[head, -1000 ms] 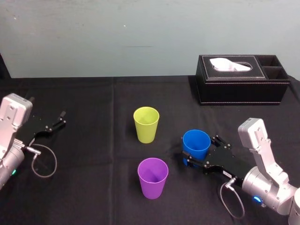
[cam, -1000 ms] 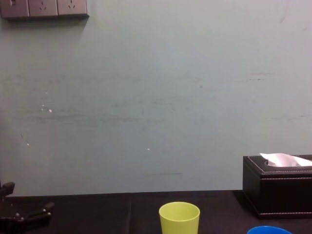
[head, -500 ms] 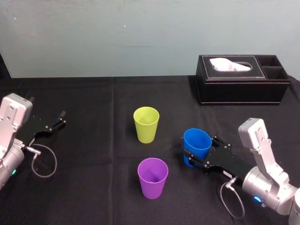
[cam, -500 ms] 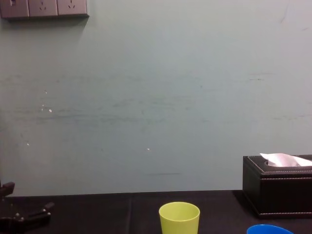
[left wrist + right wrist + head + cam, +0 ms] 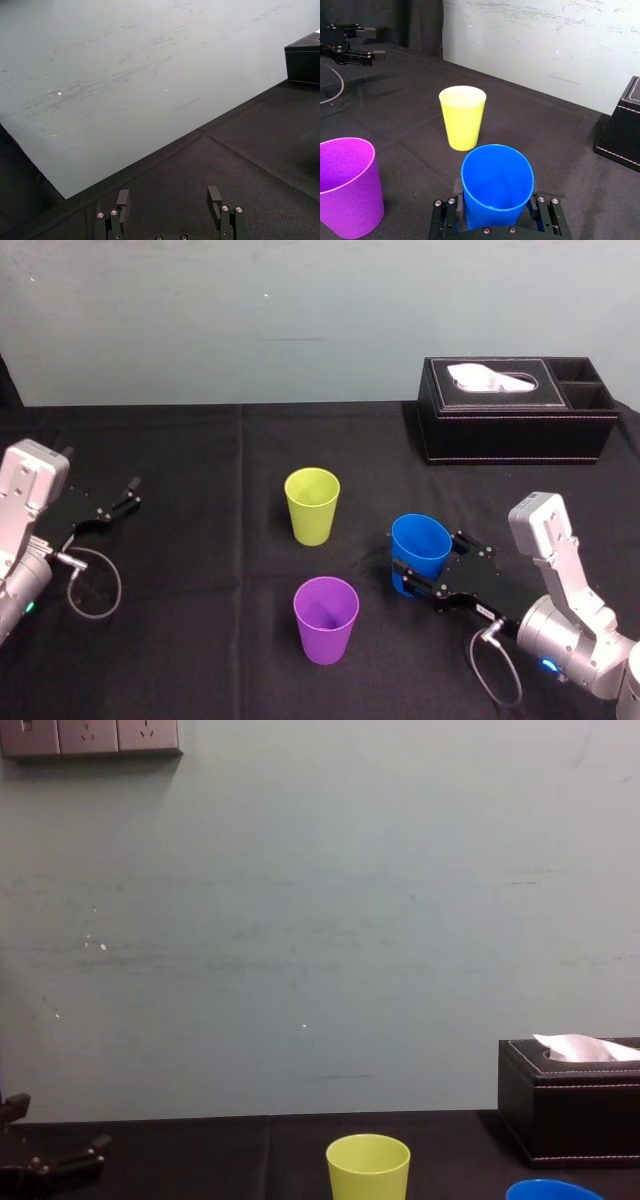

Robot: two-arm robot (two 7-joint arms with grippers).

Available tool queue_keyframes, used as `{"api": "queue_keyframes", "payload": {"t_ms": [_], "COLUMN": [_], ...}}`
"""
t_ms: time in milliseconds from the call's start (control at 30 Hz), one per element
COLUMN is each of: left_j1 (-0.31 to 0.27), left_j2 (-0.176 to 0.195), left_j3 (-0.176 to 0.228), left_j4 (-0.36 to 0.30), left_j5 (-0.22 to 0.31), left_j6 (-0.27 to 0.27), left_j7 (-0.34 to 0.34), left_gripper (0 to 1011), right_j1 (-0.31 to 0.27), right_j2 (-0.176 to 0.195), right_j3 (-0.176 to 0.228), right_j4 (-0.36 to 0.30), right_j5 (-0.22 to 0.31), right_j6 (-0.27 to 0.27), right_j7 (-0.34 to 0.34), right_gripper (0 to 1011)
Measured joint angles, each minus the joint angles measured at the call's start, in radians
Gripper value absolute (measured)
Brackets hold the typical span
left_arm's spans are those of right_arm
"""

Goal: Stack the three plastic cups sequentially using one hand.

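Black cloth covers the desk [image 5: 200, 640], with a pale wall behind. The first stacking step is in hand: the right pincer [image 5: 428, 562] is clamped on the blue cup [image 5: 420, 540] low on its wall. The cup sits right of the yellow-green cup [image 5: 312, 505] and the purple cup [image 5: 326, 618], which stand upright and apart. Whether its base clears the cloth I cannot tell. Next, I judge, comes a lift, then centring over one open cup before lowering. The left pincer [image 5: 118, 500] lies idle at the desk's left, fingers apart.
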Motion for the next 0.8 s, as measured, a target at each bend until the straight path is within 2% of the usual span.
{"api": "queue_keyframes", "payload": {"t_ms": [233, 333, 567, 800], "left_j1": [0.0, 0.0, 0.0, 0.0], "left_j2": [0.0, 0.0, 0.0, 0.0], "left_j3": [0.0, 0.0, 0.0, 0.0], "left_j4": [0.0, 0.0, 0.0, 0.0], "left_j5": [0.0, 0.0, 0.0, 0.0], "left_j6": [0.0, 0.0, 0.0, 0.0], "left_j7": [0.0, 0.0, 0.0, 0.0], "left_gripper": [1010, 1010, 1010, 1010], "right_j1": [-0.023, -0.029, -0.018, 0.021], "right_j2": [0.023, 0.034, 0.056, 0.06], "right_j3": [0.014, 0.025, 0.045, 0.041], "right_j4": [-0.07, -0.105, -0.186, -0.221], "right_j5": [-0.024, -0.024, -0.005, 0.014], "right_j6": [0.0, 0.018, 0.105, 0.168], "right_j7": [-0.02, -0.023, -0.021, -0.016], "right_gripper": [729, 729, 729, 729]}}
